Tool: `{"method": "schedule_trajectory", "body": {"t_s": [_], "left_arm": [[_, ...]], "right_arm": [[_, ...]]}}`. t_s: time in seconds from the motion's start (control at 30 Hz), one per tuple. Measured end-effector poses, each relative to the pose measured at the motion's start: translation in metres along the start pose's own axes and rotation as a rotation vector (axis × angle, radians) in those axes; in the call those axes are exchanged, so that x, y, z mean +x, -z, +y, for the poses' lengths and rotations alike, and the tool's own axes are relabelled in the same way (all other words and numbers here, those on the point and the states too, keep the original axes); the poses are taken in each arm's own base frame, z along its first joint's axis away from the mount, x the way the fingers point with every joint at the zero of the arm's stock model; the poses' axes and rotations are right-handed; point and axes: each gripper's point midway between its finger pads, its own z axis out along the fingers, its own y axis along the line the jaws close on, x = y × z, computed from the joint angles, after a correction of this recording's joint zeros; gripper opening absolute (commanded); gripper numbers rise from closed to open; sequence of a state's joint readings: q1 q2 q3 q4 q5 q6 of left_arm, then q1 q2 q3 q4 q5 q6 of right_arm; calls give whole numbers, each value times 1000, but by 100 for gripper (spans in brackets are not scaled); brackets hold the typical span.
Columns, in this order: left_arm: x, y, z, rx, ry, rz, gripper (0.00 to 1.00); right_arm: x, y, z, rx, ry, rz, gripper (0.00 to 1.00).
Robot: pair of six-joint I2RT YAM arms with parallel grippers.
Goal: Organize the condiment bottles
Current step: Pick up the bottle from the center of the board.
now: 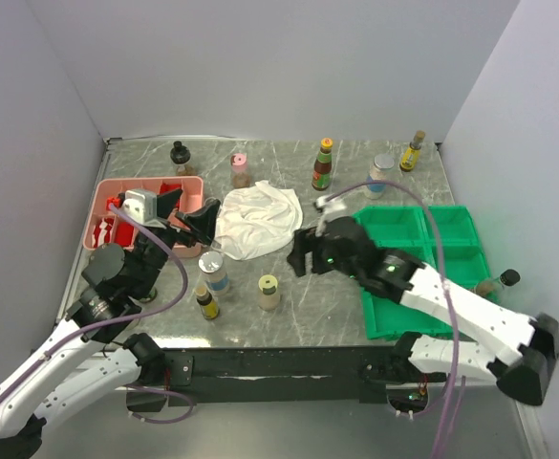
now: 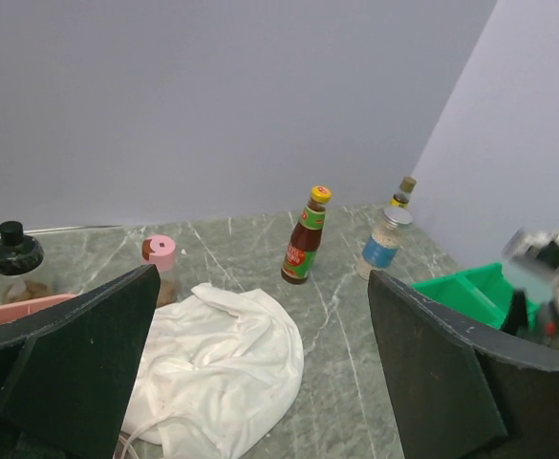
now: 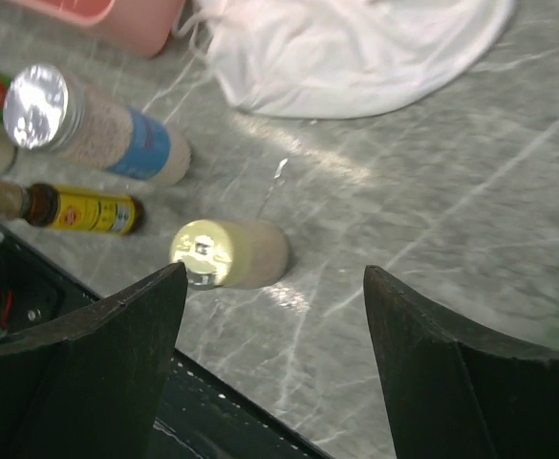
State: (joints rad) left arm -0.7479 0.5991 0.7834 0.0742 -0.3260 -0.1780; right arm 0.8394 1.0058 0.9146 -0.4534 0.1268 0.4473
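Observation:
Along the back of the table stand a black-capped bottle [image 1: 180, 156], a pink-capped jar [image 1: 240, 169], a red-labelled sauce bottle [image 1: 323, 164], a blue-labelled clear jar [image 1: 379, 175] and an amber bottle [image 1: 412, 151]. Near the front stand another blue-labelled jar [image 1: 213, 271], a small dark yellow-labelled bottle [image 1: 205, 301] and a pale-capped jar [image 1: 269, 292]. My left gripper [image 1: 188, 215] is open and empty at the left edge of the white cloth [image 2: 217, 359]. My right gripper [image 1: 303, 253] is open and empty above the table, with the pale-capped jar [image 3: 226, 253] just left of it.
A pink tray [image 1: 185, 185] holding red items sits at the left. A green compartment tray [image 1: 451, 229] sits at the right under my right arm. A black-capped bottle [image 1: 497, 283] stands by its right edge. The white cloth [image 1: 255, 220] lies mid-table.

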Motion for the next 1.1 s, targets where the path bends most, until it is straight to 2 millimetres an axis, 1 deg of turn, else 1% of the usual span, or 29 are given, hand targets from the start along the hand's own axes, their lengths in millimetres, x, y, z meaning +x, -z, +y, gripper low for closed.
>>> {"method": "schedule_trajectory", "body": {"t_s": [0.07, 0.17, 0.37, 0.47, 0.57, 0.67, 0.73, 0.83, 0.87, 0.97, 1.1], "left_arm": [[-1, -1, 2, -12, 0, -4, 97], [2, -3, 3, -21, -3, 3, 97], [6, -5, 4, -30, -7, 13, 97], [6, -5, 5, -34, -7, 12, 97], [6, -6, 5, -34, -6, 11, 97], [5, -6, 5, -36, -6, 10, 97], [5, -6, 5, -37, -5, 8, 97], [5, -6, 5, -36, -5, 9, 97], [5, -6, 5, -36, -5, 9, 97], [5, -6, 5, -36, -5, 9, 97], [5, -6, 5, -37, -5, 8, 97]], "right_arm": [[13, -12, 17, -4, 46, 34, 78], [29, -30, 37, 2, 104, 72, 78], [61, -55, 66, 25, 205, 138, 78], [77, -65, 75, 35, 241, 164, 78], [90, -71, 76, 50, 264, 187, 77], [96, -78, 76, 73, 276, 199, 76], [98, -81, 76, 83, 277, 202, 75], [98, -84, 75, 98, 274, 200, 68], [98, -84, 75, 102, 272, 199, 65], [98, -84, 74, 109, 266, 197, 60], [99, -83, 68, 140, 263, 206, 62]]}}
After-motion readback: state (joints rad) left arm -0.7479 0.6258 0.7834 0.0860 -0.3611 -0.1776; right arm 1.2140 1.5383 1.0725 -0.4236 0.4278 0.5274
